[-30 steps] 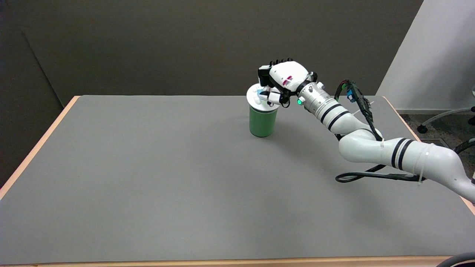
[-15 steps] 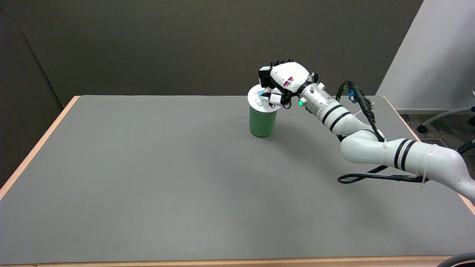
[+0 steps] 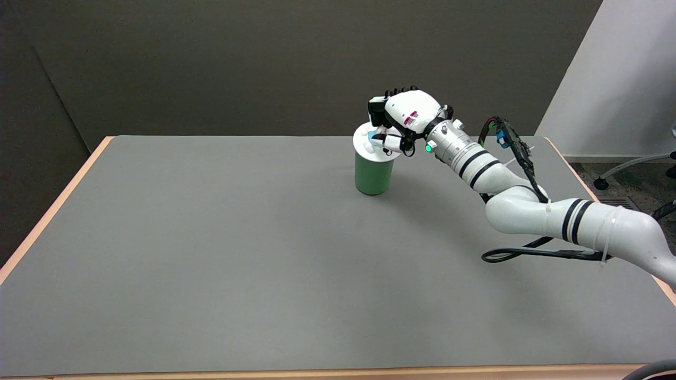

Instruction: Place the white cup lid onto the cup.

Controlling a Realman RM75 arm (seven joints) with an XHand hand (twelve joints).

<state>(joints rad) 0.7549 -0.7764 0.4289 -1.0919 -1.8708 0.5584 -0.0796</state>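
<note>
A green cup point(image 3: 373, 175) stands upright on the grey table point(image 3: 211, 253), right of centre toward the far side. The white cup lid point(image 3: 365, 142) lies across the cup's mouth, overhanging the rim a little on the left. My right hand point(image 3: 397, 120) hangs over the cup's right side and pinches the blue grip at the lid's middle, thumb on top and the other fingers curled behind it. The hand hides the right part of the lid and the cup's rim there.
The right arm point(image 3: 528, 211) stretches from the lower right across the table's right side, with a black cable loop point(image 3: 528, 254) lying under it. A light wall panel point(image 3: 618, 79) and a chair base point(image 3: 634, 169) stand beyond the table's right edge.
The hand and the lid have crept a few pixels to the right over the cup, and the forearm has followed. The cup has stayed in place.
</note>
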